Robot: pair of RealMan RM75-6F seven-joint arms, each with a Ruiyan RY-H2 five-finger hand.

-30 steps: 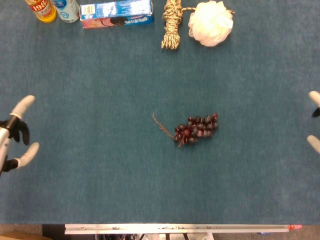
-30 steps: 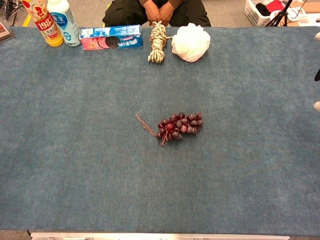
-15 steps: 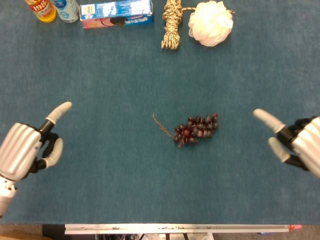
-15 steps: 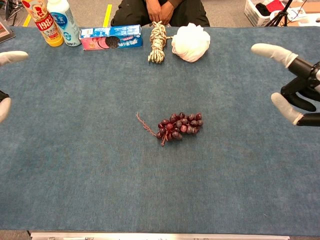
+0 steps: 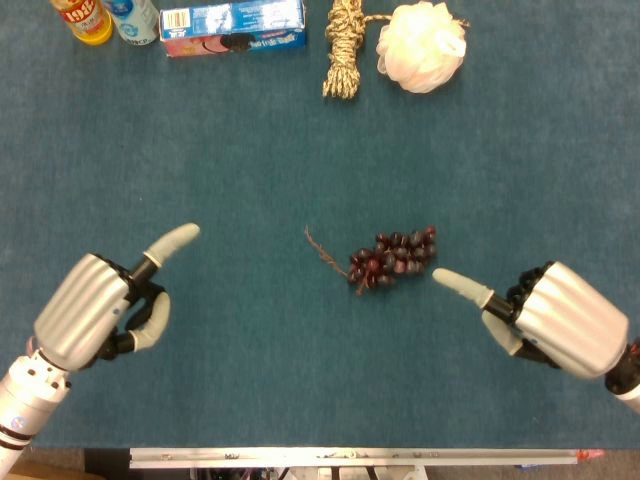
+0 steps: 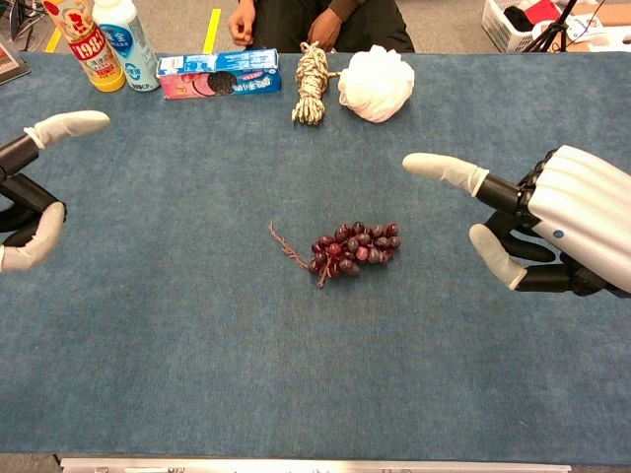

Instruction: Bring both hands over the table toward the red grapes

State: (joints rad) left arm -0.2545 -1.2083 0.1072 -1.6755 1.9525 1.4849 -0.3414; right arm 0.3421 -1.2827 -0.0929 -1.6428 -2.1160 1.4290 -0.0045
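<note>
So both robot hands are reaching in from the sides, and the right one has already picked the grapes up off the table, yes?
Not quite. Both robot hands are reaching in, but the right robot hand holds nothing. The grapes lie on the table, untouched, between it and the left robot hand. The head view shows a gap beside its fingertip.

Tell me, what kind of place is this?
Probably a robot test lab, not a home. A blue felt-covered table holds unrelated props: red grapes, a rope bundle, a cookie box. A seated person faces the left robot hand and right robot hand.
</note>
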